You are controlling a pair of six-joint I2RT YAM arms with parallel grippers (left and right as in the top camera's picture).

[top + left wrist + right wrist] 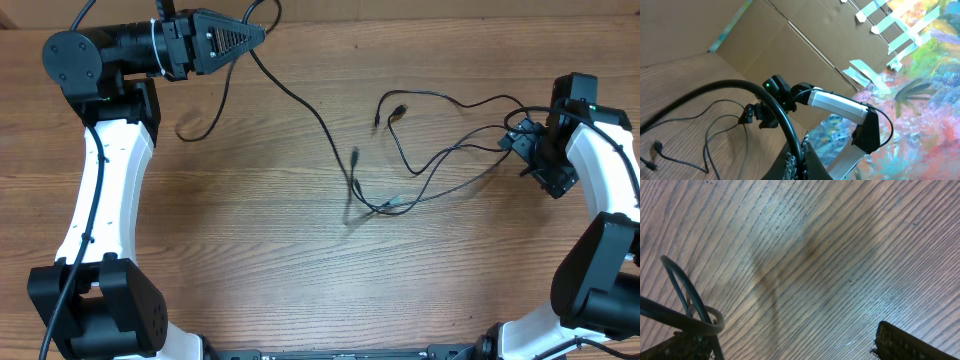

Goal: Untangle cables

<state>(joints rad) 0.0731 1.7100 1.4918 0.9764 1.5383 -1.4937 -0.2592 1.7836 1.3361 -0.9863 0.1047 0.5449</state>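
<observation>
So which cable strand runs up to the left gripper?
The long strand slanting from the central tangle to the left gripper; the other cables loop toward the right gripper.

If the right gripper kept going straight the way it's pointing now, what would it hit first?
Most likely the wooden table: the right gripper points down at it, with nothing between its fingers. A cable loops just beside one finger, though depth is unclear.
</observation>
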